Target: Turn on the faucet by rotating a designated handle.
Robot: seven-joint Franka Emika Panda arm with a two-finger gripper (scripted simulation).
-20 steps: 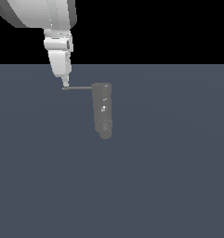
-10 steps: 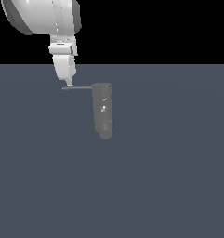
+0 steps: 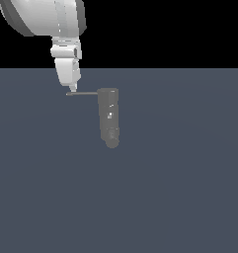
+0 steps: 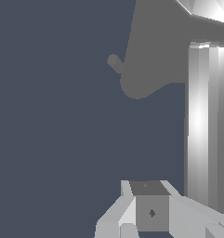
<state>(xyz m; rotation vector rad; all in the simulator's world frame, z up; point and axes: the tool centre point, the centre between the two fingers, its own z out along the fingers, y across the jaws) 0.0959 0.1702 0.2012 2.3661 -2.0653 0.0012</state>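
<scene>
The faucet [image 3: 109, 116] is a dark grey column with a rounded end, lying on the grey floor in the exterior view. Its handle [image 3: 83, 93] is a thin grey rod pointing from the body's top toward the exterior view's left. My gripper [image 3: 72, 89] hangs from the white arm, its narrow tip touching or just above the rod's free end. The fingers look closed together with nothing held. In the wrist view the gripper [image 4: 151, 207] sits at the picture's edge, beside a bright grey cylinder [image 4: 206, 130] and a flat grey shape [image 4: 150, 51].
The white robot arm [image 3: 46, 17] fills the upper corner at the exterior view's left. A flat grey floor [image 3: 179, 188] spreads around the faucet. A black background lies beyond it.
The arm's upper part has swung toward the exterior view's right, and the gripper tip has shifted slightly the same way. The handle and faucet show no visible turn.
</scene>
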